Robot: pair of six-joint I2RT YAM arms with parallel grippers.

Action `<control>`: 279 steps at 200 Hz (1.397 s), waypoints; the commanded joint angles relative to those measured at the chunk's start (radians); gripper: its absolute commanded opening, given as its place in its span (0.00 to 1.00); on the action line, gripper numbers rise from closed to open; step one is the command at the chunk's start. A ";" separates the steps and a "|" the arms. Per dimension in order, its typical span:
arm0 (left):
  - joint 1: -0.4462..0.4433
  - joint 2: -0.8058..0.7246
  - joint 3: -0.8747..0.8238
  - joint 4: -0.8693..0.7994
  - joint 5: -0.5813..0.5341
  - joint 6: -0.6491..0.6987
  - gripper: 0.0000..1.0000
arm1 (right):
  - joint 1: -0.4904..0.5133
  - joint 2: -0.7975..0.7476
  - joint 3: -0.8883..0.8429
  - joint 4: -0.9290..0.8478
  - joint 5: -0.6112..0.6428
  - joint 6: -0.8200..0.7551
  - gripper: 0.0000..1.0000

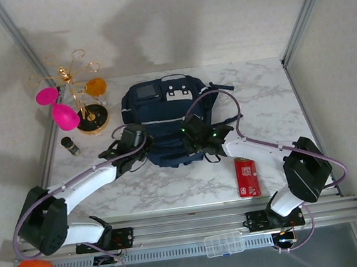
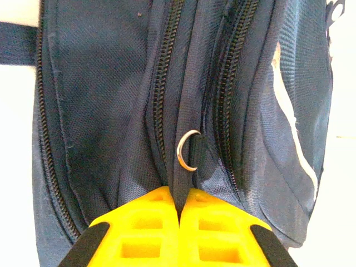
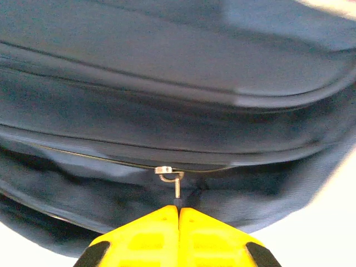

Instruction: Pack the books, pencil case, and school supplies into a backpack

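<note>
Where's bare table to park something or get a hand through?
Free: marble table right of the backpack; also the near strip between both arms, bordered by the red flat pack. Crowded: far-left corner with the ornament stand and small dark cylinder, and the backpack's near end, where left tool and right tool are clamped on it.

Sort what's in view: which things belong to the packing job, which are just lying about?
Job: backpack; its zipper pull, pinched by right hand; left hand, pinching backpack fabric; red flat pack, probably.
Lying about: gold stand; small dark cylinder; clear box.
</note>
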 commanded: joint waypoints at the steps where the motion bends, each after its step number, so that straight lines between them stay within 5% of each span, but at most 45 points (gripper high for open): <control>1: 0.105 -0.059 -0.005 -0.156 -0.028 0.228 0.00 | 0.015 -0.014 0.009 -0.110 0.086 -0.072 0.00; 23: 0.222 -0.052 0.009 -0.182 0.090 0.329 0.00 | 0.054 0.000 0.033 -0.043 -0.014 -0.064 0.00; 50: 0.262 -0.050 0.022 -0.159 0.166 0.352 0.00 | 0.088 0.042 0.051 0.058 -0.134 -0.027 0.00; 81: 0.234 -0.153 -0.060 -0.037 0.243 0.239 0.44 | 0.088 0.056 0.042 0.116 -0.170 -0.017 0.00; 119: 0.062 -0.259 -0.152 0.086 0.186 -0.041 0.59 | 0.088 0.040 0.000 0.133 -0.151 -0.039 0.00; 186: -0.187 -0.083 -0.068 0.086 -0.014 -0.420 0.58 | 0.086 0.037 -0.045 0.174 -0.139 -0.064 0.00; 279: -0.186 0.113 0.031 0.067 -0.118 -0.518 0.26 | 0.036 0.098 -0.057 0.227 -0.209 -0.090 0.04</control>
